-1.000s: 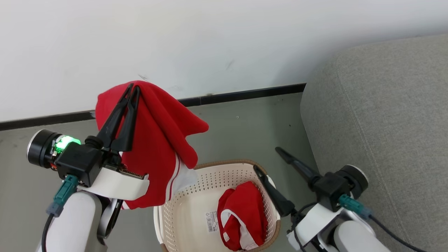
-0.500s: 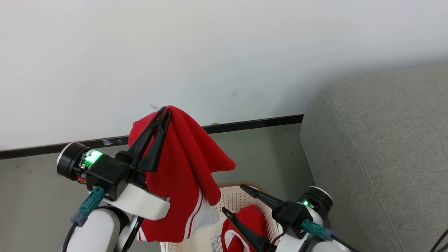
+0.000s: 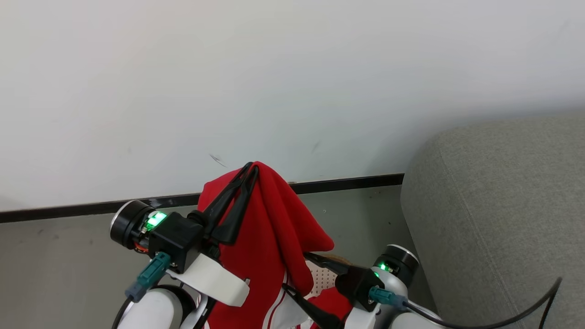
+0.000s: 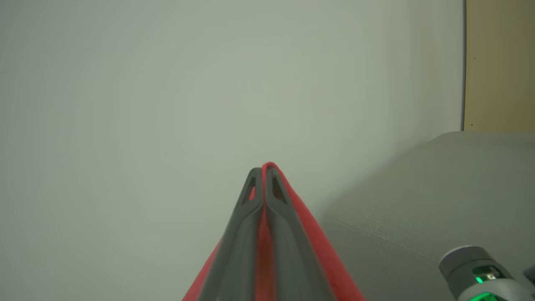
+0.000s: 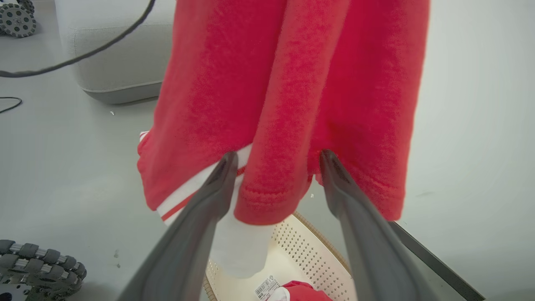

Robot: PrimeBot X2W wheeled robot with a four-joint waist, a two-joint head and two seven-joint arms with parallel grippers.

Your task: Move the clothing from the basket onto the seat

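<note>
The large grey woven-fabric upholstered seat (image 3: 493, 205) stands at the right of the head view, and no red cloth lies on the part that shows. The step in hand therefore looks like the handover to the right gripper: one garment is lifted out of the basket but is not yet over the cushion. The next move calls for closing the right gripper on the hanging cloth. It should then be held by both grippers, and only after that should the left fingers part.

The soft bright red fleecy garment (image 3: 269, 228) hangs in long folds from a pinched peak. White trim and a red-striped white band run along its lower edge, which dangles just above the basket in the right wrist view. The cream-white perforated plastic laundry basket (image 5: 301, 255) with a brown rim sits on the floor below. A second small red garment (image 5: 303, 290) lies inside it beside the barcode label.

The left gripper (image 3: 251, 168) is clamped tight on the peak of the cloth, with red showing between its fingers. The right gripper (image 5: 278, 156) is spread wide and holds nothing. Its fingers flank a hanging fold near the hem, and whether they touch it I cannot tell.
</note>
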